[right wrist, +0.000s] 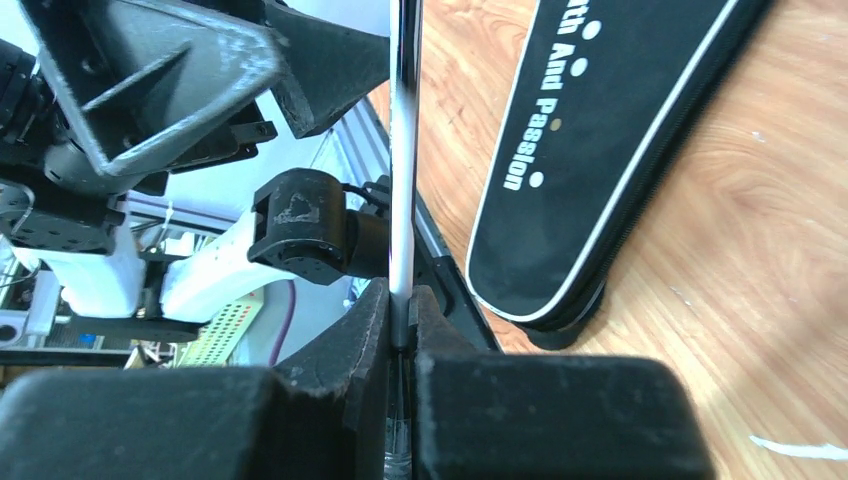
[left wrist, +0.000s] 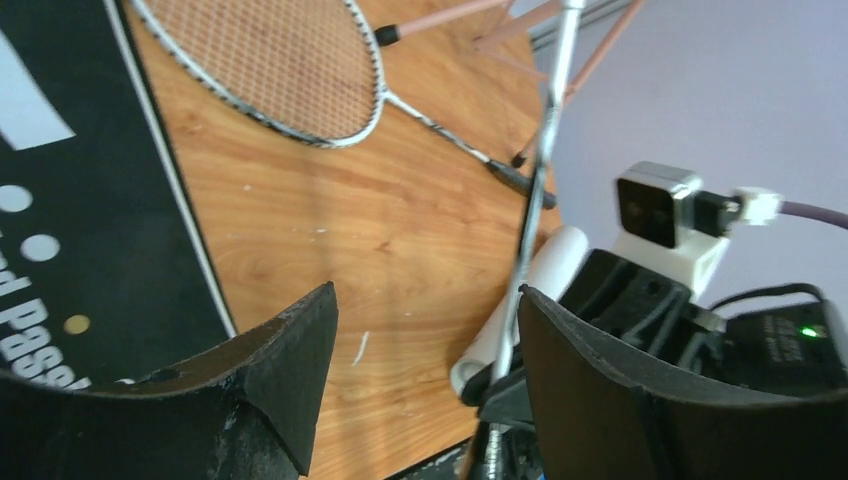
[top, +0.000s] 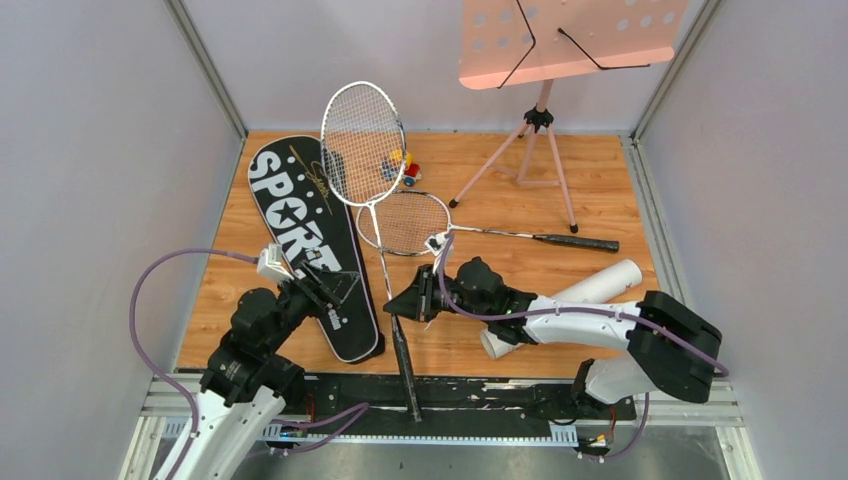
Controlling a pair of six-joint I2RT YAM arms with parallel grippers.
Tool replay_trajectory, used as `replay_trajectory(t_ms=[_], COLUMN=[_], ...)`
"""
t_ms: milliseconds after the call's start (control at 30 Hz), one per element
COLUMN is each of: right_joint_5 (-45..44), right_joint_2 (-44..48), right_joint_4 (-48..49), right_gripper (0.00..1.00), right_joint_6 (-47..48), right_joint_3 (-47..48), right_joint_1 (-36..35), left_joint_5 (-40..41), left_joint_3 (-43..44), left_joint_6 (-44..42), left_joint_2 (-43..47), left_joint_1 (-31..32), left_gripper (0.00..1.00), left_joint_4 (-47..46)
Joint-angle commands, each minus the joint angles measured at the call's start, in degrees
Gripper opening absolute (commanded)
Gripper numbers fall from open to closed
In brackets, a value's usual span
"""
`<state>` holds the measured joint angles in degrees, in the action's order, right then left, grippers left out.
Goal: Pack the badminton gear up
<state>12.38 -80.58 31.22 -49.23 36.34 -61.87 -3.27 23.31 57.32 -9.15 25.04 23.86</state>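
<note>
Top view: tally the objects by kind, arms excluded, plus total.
Badminton rackets: 2
Black SPORT bag: 1
White tube: 1
Toy car: 1
Pink music stand: 1
Total: 6

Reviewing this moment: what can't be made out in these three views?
Small red-yellow-blue toy car: top view, behind the raised white-framed racket's strings, too small for detail.
White tube: top view, near end partly hidden under the right arm; contents unknown.
Pink perforated music stand: top view, cut off by the upper edge.
Long black bag: open or zipped cannot be told in any view.
</note>
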Motion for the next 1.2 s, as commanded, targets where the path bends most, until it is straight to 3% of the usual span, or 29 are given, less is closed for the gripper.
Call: replay_trajectory(t_ms=[0, 367, 633, 833, 1167], right_joint_5=[-2.0, -17.3, -18.2, -18.1, -18.0], right_joint_2=[5.3, 16.6, 21.5, 24.0, 26.2], right_joint_4=[-5.8, -21.0, -21.0, -21.2, -21.7], right_gripper=[0.00, 0.00, 0.00, 0.00, 0.00], right_joint_6=[3.8, 3.9, 4.8, 5.2, 5.5], right_joint_3=[2.1, -0.1, -3.1, -4.8, -6.1], right_joint_1=[0.8, 0.9, 0.9, 1.0, 0.9], left_joint_5=[3.0, 15.1, 17.6, 19.6, 18.6], left_joint_3=[3.6, 13.8, 16.9, 22.6, 25.0], left_joint_6=[-4.9, -13.8, -17.9, -19.7, -19.8], left_joint_2=[-7.7, -37.1, -54.8, -67.9, -78.9], left_joint_1=[-0.3, -0.3, -0.3, -0.3, -0.3], left_gripper=[0.74, 0.66, 0.65, 0.61, 0.59], left_joint_4=[4.3, 5.5, -2.5, -2.3, -3.8])
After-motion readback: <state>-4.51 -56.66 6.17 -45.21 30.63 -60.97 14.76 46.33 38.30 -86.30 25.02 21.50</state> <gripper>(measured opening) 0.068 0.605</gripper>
